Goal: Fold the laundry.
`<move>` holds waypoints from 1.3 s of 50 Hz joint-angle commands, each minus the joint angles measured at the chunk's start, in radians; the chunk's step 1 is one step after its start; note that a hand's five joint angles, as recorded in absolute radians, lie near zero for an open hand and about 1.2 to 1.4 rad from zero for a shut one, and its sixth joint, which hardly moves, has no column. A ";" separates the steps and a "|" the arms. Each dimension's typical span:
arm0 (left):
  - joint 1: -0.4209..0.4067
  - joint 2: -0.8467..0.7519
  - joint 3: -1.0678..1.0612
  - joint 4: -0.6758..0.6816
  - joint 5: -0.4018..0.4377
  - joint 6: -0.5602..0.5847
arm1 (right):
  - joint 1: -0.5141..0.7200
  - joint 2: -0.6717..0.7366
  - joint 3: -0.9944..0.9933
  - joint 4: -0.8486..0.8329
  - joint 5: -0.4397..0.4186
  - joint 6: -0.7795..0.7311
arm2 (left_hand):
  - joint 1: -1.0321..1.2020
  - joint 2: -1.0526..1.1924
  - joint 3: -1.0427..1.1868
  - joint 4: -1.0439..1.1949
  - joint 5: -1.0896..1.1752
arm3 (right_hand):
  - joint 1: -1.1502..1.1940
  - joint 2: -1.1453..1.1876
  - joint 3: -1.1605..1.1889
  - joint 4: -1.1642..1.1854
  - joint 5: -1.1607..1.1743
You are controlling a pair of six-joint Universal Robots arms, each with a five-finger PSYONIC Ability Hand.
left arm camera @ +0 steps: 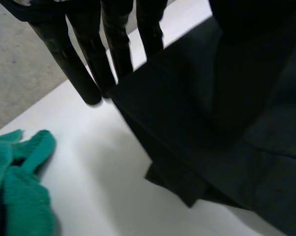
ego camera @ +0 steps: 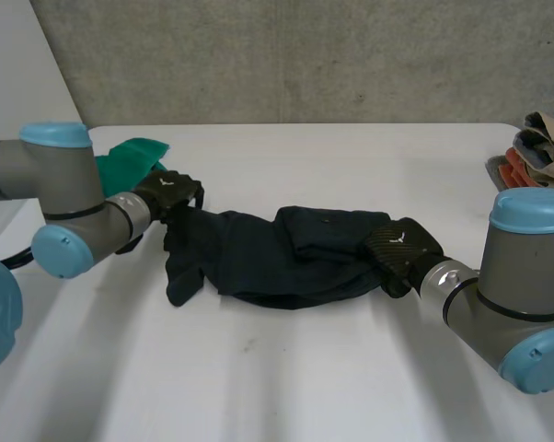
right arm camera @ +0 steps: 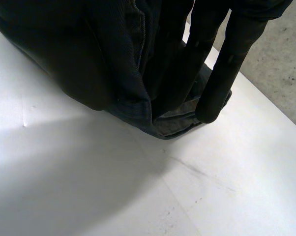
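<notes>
At mid-table: a dark garment [ego camera: 286,258] lies bunched in a long rumple between the two hands, with no clean fold in it.
Garment's ends: the end by the left arm is raised and droops to the table in a loose flap. The end by the right arm is gathered thick, with a seamed hem showing.
Left hand [ego camera: 167,189]: it sits at the raised end with its fingers [left arm camera: 89,64] straight. The cloth's edge is nipped on their palm side and hangs clear of the table.
Right hand [ego camera: 401,244]: it sits at the other end with its fingers [right arm camera: 226,64] straight against the hem. The cloth is pinched behind them and lifted slightly off the table.
Step in hand: probably spreading, with both ends held so the garment can be drawn out flat before any fold is made.
Next move: it likely calls for the hands to part and pull evenly until the bunching goes, then lay the cloth down smooth. An uneven pull could slip a hem free or leave a twist in the cloth.
Table [ego camera: 351,157]: white, with bare room in front of the garment.
Farther out: a green cloth [ego camera: 134,158] lies just behind the left hand. A pile of laundry [ego camera: 535,152] sits at the table's far right edge, well apart.
</notes>
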 commanded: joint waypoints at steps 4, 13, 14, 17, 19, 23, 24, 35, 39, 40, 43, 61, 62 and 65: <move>-0.027 0.057 -0.007 -0.062 -0.073 0.001 | 0.003 -0.049 -0.022 0.040 0.001 0.039 | 0.867 0.887 0.888 0.883 0.884 | 0.281 0.211 0.209 0.200 0.266; -0.036 0.454 -0.165 -0.099 -0.074 -0.062 | -0.035 -0.224 -0.297 0.437 0.054 0.216 | 0.867 0.887 0.888 0.883 0.884 | 0.281 0.211 0.209 0.200 0.266; -0.036 0.481 -0.175 -0.102 -0.076 -0.070 | -0.041 -0.218 -0.339 0.489 0.056 0.230 | 0.867 0.887 0.888 0.883 0.884 | 0.281 0.211 0.209 0.200 0.266; -0.042 0.551 -0.211 -0.146 -0.081 -0.085 | -0.061 -0.181 -0.500 0.687 0.044 0.246 | 0.867 0.887 0.888 0.883 0.884 | 0.281 0.211 0.209 0.200 0.266; -0.044 0.567 -0.225 -0.191 -0.079 -0.084 | -0.068 -0.147 -0.577 0.777 0.034 0.238 | 0.867 0.887 0.888 0.883 0.884 | 0.281 0.211 0.209 0.200 0.266; -0.047 0.553 -0.235 -0.321 -0.088 -0.071 | -0.078 -0.041 -0.741 0.972 0.025 0.186 | 0.867 0.887 0.888 0.883 0.884 | 0.281 0.211 0.209 0.200 0.266; -0.047 0.542 -0.236 -0.346 -0.090 -0.065 | -0.077 -0.017 -0.769 1.009 0.030 0.171 | 0.867 0.887 0.888 0.883 0.884 | 0.281 0.211 0.209 0.200 0.266; -0.074 0.242 -0.097 -0.429 -0.108 -0.024 | -0.005 0.321 -0.983 1.106 0.136 0.068 | 0.867 0.887 0.888 0.883 0.884 | 0.281 0.211 0.209 0.200 0.266; -0.082 0.163 -0.012 -0.432 -0.145 -0.061 | 0.021 0.373 -0.982 0.974 0.200 0.103 | 0.867 0.887 0.888 0.883 0.884 | -0.173 -0.243 -0.245 -0.254 -0.188; -0.082 0.159 0.000 -0.437 -0.154 -0.070 | 0.024 0.373 -0.973 0.949 0.212 0.114 | 0.867 0.887 0.888 0.883 0.884 | -0.250 -0.320 -0.322 -0.331 -0.265; -0.084 0.159 0.012 -0.444 -0.173 -0.099 | 0.018 0.342 -0.912 0.867 0.252 0.171 | 0.867 0.887 0.888 0.883 0.884 | -0.377 -0.446 -0.448 -0.457 -0.391; -0.076 0.438 -0.253 -0.332 -0.110 -0.150 | -0.034 -0.148 -0.385 0.517 0.182 0.166 | 0.867 0.887 0.888 0.883 0.884 | -0.883 -0.952 -0.954 -0.963 -0.897; -0.076 0.459 -0.277 -0.322 -0.108 -0.151 | -0.037 -0.167 -0.367 0.518 0.171 0.159 | 0.867 0.887 0.888 0.883 0.884 | -0.830 -0.899 -0.901 -0.910 -0.844; -0.074 0.487 -0.313 -0.306 -0.108 -0.150 | -0.058 -0.240 -0.300 0.532 0.120 0.128 | 0.867 0.887 0.888 0.883 0.884 | -0.662 -0.732 -0.734 -0.743 -0.677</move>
